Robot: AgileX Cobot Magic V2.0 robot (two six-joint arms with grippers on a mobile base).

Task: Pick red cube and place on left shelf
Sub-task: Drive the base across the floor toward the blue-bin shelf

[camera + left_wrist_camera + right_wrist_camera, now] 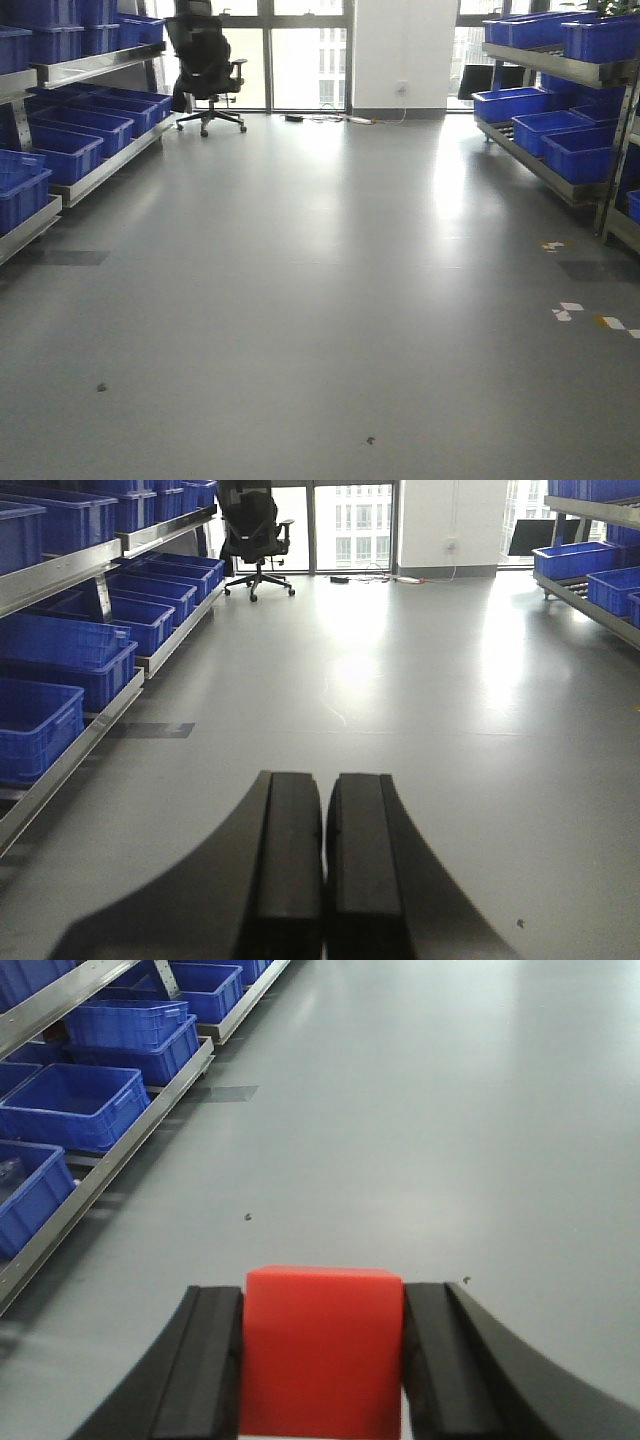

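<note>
On my right wrist feed, the right pincer [322, 1305] is clamped on the red cube [322, 1350]. It is a matte, sharp-edged block, and the two black rubbery pads press flat against its left and right faces. The cube hangs above the smooth grey floor [430, 1110], off to the side of the left shelf [120, 1160] and not on it. That shelf is a brushed-steel rack with a flat front rail that runs away diagonally. It carries dark blue ribbed plastic crates [75, 1105] with open tops.

On the left wrist feed, the left pincer [325, 800] is closed, its long black fingers [290, 860] side by side with only a thin seam between them and nothing held.

The front camera shows a glossy floor with window glare, a black mesh office chair [205, 60] on castors at the far end, and white tape scraps [570, 312] on the right.
</note>
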